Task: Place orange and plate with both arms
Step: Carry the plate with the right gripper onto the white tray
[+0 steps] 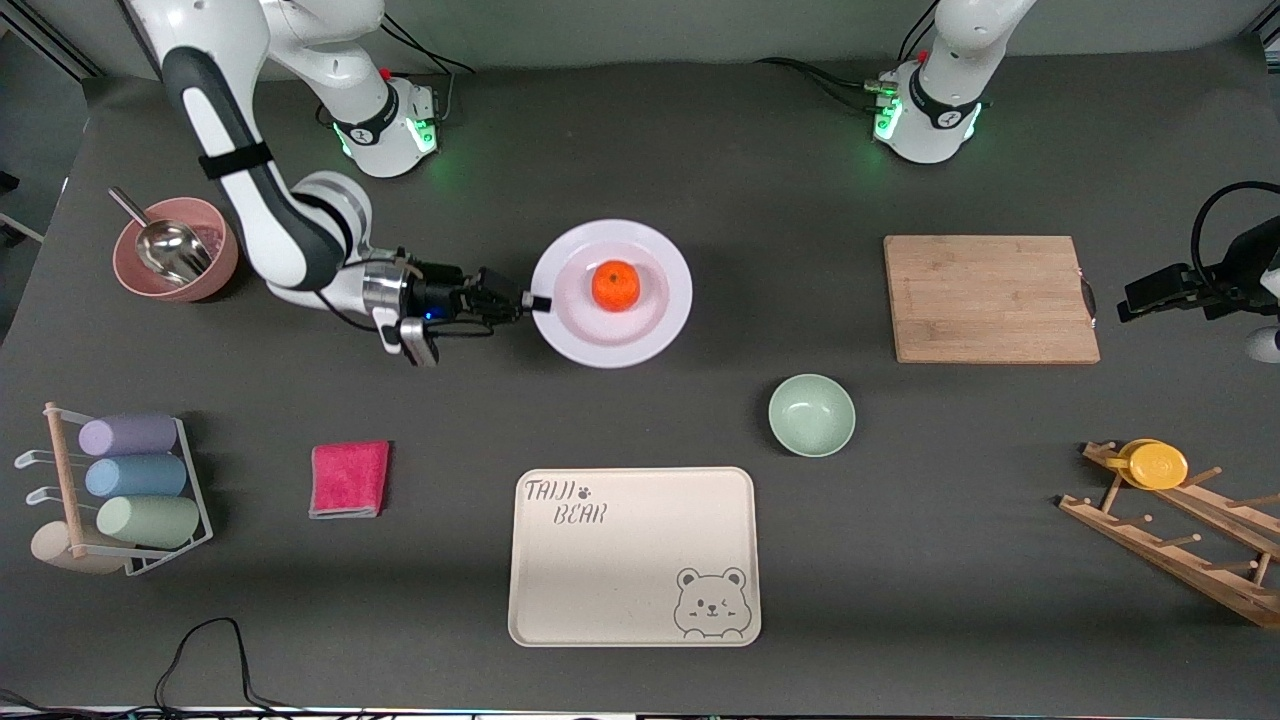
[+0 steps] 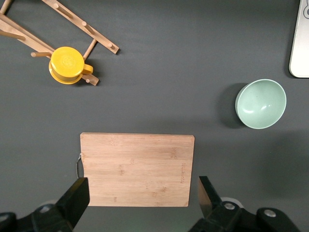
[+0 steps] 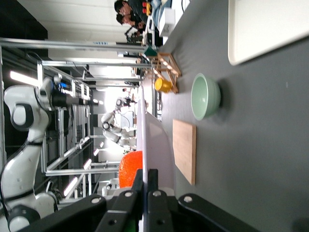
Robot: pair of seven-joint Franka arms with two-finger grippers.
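Bear tray [image 1: 634,556] nearest; right wrist view shows right pincer [image 3: 146,193] clamping plate [image 3: 153,140].

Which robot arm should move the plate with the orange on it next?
Probably the right: the right gripper is shut on the plate rim, the orange on it. The left gripper hangs open over the cutting board.

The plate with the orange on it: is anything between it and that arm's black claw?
Nothing visible. The right end effector is already shut on the rim of the white plate, at the edge toward the right arm's end of the table, with the orange sitting on the plate.
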